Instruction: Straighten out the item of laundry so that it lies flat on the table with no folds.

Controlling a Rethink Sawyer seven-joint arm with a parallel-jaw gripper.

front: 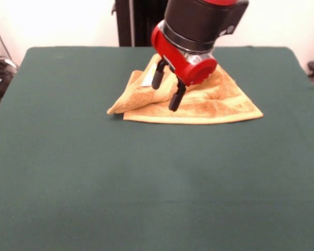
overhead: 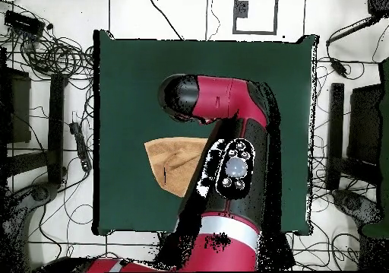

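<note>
towel folded, seemingly | arm covers part | table

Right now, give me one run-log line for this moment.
towel: folded, not flat | gripper: above table just past towel, jaws open, empty | table: towel toward its robot side | step: unfold pending

The red and black arm reaches down at a tilt, its end effector with both black fingers spread apart.
</note>
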